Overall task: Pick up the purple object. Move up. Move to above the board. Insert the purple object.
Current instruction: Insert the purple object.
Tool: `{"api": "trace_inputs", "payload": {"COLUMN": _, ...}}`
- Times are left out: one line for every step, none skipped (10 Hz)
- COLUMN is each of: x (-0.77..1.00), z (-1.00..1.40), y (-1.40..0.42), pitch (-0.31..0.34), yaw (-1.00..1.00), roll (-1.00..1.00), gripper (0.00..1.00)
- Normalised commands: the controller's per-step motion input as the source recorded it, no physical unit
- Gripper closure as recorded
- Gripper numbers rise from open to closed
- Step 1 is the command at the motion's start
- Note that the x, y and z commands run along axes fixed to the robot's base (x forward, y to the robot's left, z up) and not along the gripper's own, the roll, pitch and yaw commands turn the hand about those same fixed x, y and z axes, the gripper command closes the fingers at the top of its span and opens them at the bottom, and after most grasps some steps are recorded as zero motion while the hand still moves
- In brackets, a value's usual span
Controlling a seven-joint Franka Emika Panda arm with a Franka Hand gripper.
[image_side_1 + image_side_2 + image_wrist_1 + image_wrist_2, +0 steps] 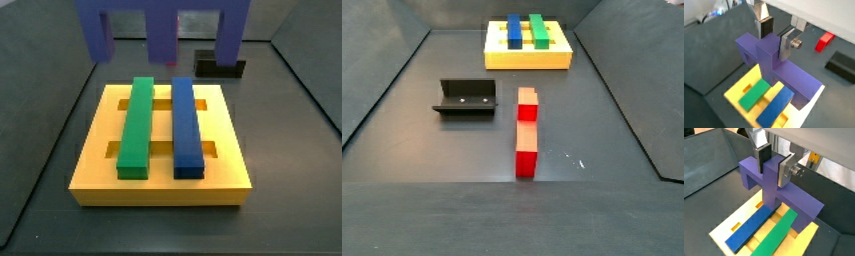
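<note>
My gripper [775, 37] is shut on the central ridge of the purple object [784, 70], which also shows in the second wrist view [794, 198] with the gripper [773, 164]. I hold it in the air above the yellow board [737, 87], which carries a green bar [754, 94] and a blue bar [776, 105]. In a side view the purple object [160, 25] hangs legs down over the far edge of the board [160, 185]; the gripper is cut off above. In the side view with the board far off [529, 60], neither the purple object nor the gripper shows.
A red upright block [527, 130] stands mid-floor, with the dark fixture [465, 98] beside it. Both show in a wrist view, the red block [824, 41] and the fixture [843, 65], beyond the board. The fixture [221, 68] sits behind the board. Dark walls ring the floor.
</note>
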Motion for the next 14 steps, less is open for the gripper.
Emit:
{"api": "trace_inputs", "payload": {"x": 0.00, "z": -0.70, "y": -0.42, "pitch": -0.100, "yaw": 0.19, "roll": 0.28, "gripper": 1.00}}
{"api": "trace_inputs", "payload": {"x": 0.00, "z": -0.61, "y": -0.22, "pitch": -0.041, "yaw": 0.15, "roll": 0.35, "gripper": 1.00}}
{"api": "trace_inputs", "payload": {"x": -0.03, "z": -0.50, "y": -0.16, "pitch": -0.011, "yaw": 0.20, "roll": 0.26, "gripper": 1.00}}
{"api": "trace_inputs", "payload": {"x": 0.00, "z": -0.63, "y": -0.11, "pitch": 0.000, "yaw": 0.16, "roll": 0.07, "gripper": 1.00}}
{"api": "trace_inputs", "payload": {"x": 0.00, "z": -0.53, "y": -0.12, "pitch": 0.000, "yaw": 0.19, "roll": -0.04, "gripper": 1.00}}
{"api": "trace_inputs", "payload": {"x": 0.00, "z": -0.41, "y": -0.16, "pitch": 0.000, "yaw": 0.19, "roll": -0.16, "gripper": 1.00}}
{"api": "trace_inputs", "payload": {"x": 0.00, "z": -0.28, "y": -0.11, "pitch": 0.000, "yaw": 0.16, "roll": -0.22, "gripper": 1.00}}
{"api": "trace_inputs", "payload": {"x": 0.00, "z": -0.21, "y": -0.07, "pitch": -0.004, "yaw": 0.12, "roll": -0.16, "gripper": 1.00}}
{"api": "trace_inputs", "payload": {"x": 0.02, "z": -0.16, "y": -0.03, "pitch": 0.000, "yaw": 0.03, "roll": -0.05, "gripper": 1.00}}
{"api": "trace_inputs", "payload": {"x": 0.00, "z": -0.21, "y": 0.00, "pitch": 0.000, "yaw": 0.00, "roll": 0.00, "gripper": 1.00}}
{"api": "trace_inputs", "payload": {"x": 0.02, "z": -0.17, "y": -0.02, "pitch": 0.000, "yaw": 0.01, "roll": -0.03, "gripper": 1.00}}
{"api": "trace_inputs", "payload": {"x": 0.05, "z": -0.25, "y": 0.00, "pitch": -0.007, "yaw": 0.02, "roll": -0.02, "gripper": 1.00}}
{"api": "trace_inputs", "payload": {"x": 0.03, "z": -0.34, "y": 0.00, "pitch": -0.030, "yaw": 0.00, "roll": -0.05, "gripper": 1.00}}
{"api": "trace_inputs", "payload": {"x": 0.15, "z": -0.26, "y": -0.01, "pitch": 0.000, "yaw": 0.03, "roll": -0.05, "gripper": 1.00}}
